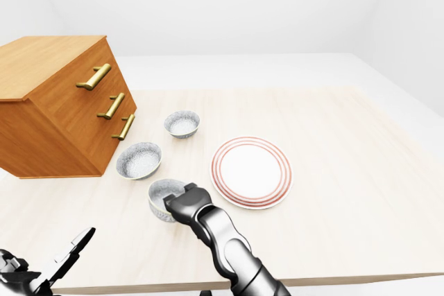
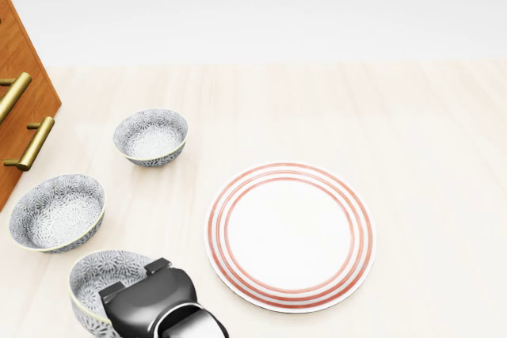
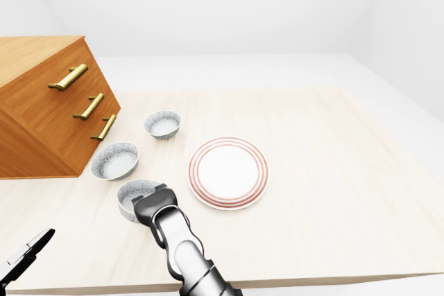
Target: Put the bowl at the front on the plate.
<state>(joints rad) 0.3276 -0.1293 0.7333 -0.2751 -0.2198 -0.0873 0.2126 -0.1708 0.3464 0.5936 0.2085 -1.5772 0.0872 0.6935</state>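
A red-ringed plate (image 2: 290,235) sits empty on the pale wooden table (image 1: 347,171), the landmark for everything else here. Three grey patterned bowls line up to the plate's left in the head view, none touching it. The farthest bowl (image 2: 150,137) lies up and to the left of the plate, the middle bowl (image 2: 57,212) further left and beside the wooden drawer chest (image 1: 62,105), and the nearest bowl (image 2: 103,282) just below and left of the plate's rim. All three bowls show bare insides.

The robot's right hand (image 2: 154,306) rests over the nearest bowl's right-hand rim, its dark body covering part of the bowl; whether its fingers are spread or closed on the rim cannot be told, since they are hidden under the hand. The left hand (image 1: 41,265) hangs well left of and below the plate at the table's lower edge in the left-eye view, its fingers spread and holding nothing.
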